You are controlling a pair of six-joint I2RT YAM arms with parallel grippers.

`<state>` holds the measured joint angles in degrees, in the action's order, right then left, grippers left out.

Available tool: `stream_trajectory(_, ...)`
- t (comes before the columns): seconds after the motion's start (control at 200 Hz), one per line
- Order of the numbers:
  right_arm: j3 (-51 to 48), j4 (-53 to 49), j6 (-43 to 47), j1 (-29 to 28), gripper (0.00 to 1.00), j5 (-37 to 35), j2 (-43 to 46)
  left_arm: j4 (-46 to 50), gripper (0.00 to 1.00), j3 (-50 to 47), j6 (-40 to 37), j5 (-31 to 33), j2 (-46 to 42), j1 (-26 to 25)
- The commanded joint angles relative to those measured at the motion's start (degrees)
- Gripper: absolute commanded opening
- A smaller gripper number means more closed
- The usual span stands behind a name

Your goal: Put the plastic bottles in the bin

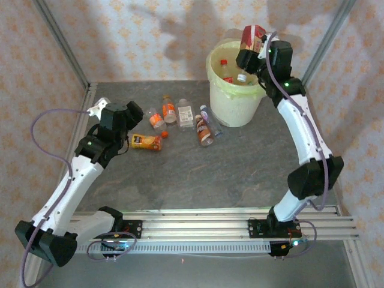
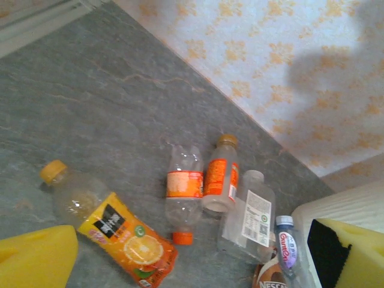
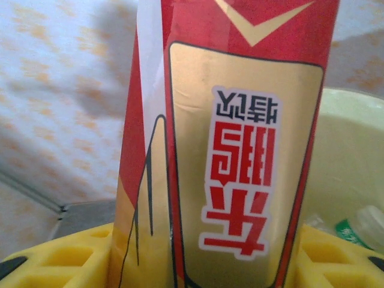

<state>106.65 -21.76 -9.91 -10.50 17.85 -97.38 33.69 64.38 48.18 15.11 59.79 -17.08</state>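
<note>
Red with a gold panel and red characters on a white patch, the held carton [image 3: 240, 150] stands pinched between the yellow pads [image 3: 60, 258] of our right claw [image 3: 204, 267]. In the right wrist view the characters read upside down. Behind the carton we see the pale inner wall of the bin [image 3: 351, 156] and, low inside it, a clear bottle with a green label [image 3: 360, 225].

The top camera gives us what that wrist cannot. The held carton hangs above the far right part of the bin's rim. The bin is a cream-white bucket with a yellow-green liner folded over its rim, standing at the back right of the grey table [image 1: 198, 174]. Inside it we make out a red cap [image 1: 224, 62] and a white cap [image 1: 241, 77].

Our left claw [image 1: 135, 114] is spread wide above the left of the table. Its wrist view shows several bottles lying below:
- a juice bottle [image 2: 114, 231] with a yellow cap and an orange label
- a clear bottle with an orange band [image 2: 183, 192], touching an orange-tinted bottle [image 2: 219, 177]
- a square clear bottle [image 2: 252, 216] with a white label
- a blue-capped bottle [image 2: 287, 243], just beside the bin's wall
</note>
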Motion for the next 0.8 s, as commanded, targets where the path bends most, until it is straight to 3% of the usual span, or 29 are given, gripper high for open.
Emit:
stream_trajectory(0.0, 5.24, -6.76, 4.24, 0.61, 0.51, -1.91, -3.36, 5.49, 1.0, -1.31, 0.96, 4.34, -1.99, 0.72)
stream_trajectory(0.315, 16.02, -14.27, 12.5, 0.92, 0.56, -4.98, -12.61, 8.14, 1.0, -8.83, 4.22, 2.39, -3.37, 1.08)
stream_trajectory(0.375, 17.81, -16.15, 11.59, 0.93, 0.68, -5.88, -14.08, 8.02, 1.0, -9.83, 4.92, 2.3, -3.11, 1.26)
stream_trajectory(0.41, 18.64, -17.05, 10.88, 0.92, 0.8, -6.55, -14.43, 7.61, 1.0, -10.41, 5.21, 1.82, -2.86, 1.34)
stream_trajectory(0.48, 18.87, -17.37, 10.54, 0.96, 0.92, -7.3, -14.17, 6.49, 1.0, -11.34, 5.64, 0.46, -2.27, 1.5)
stream_trajectory(0.485, 18.79, -17.27, 10.42, 0.93, 0.98, -7.47, -14.05, 6.44, 1.0, -11.4, 5.75, 0.37, -2.2, 1.51)
stream_trajectory(0.495, 18.55, -17.16, 10.43, 0.92, 1.0, -7.54, -14.01, 6.29, 1.0, -11.52, 5.86, 0.27, -2.11, 1.52)
stream_trajectory(0.796, 11.27, -12.31, 9.72, 0.93, 0.99, -6.38, -6.89, 5.77, 1.0, -11.34, 7.26, -1.62, 2.63, 1.79)
